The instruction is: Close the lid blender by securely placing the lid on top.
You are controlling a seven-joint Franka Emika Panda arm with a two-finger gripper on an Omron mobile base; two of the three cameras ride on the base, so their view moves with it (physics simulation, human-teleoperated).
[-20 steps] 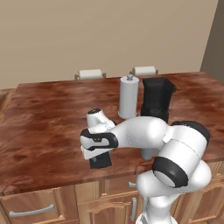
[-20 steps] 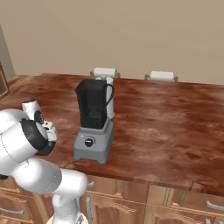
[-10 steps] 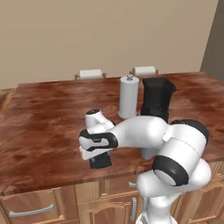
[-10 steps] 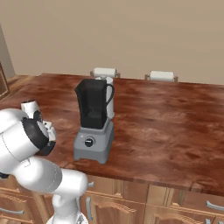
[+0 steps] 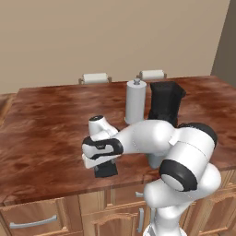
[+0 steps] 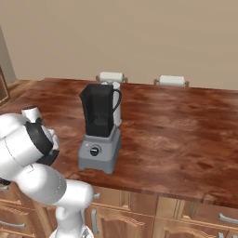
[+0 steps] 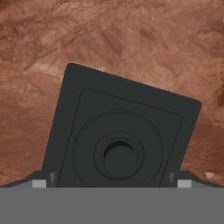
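Gripper (image 7: 112, 183) low over the lid (image 7: 120, 135), finger tips spread to either side of its near edge, open and not yet clamped on it. Lid flat on the bench (image 5: 46, 124) near the front edge, well apart from the blender (image 6: 100, 128), whose jar stands uncovered beside a white cylinder (image 5: 135, 101). Probably light, stiff, thin and rather slick: best pinched across two opposite edges, kept level, since a skewed grasp could let it slide.
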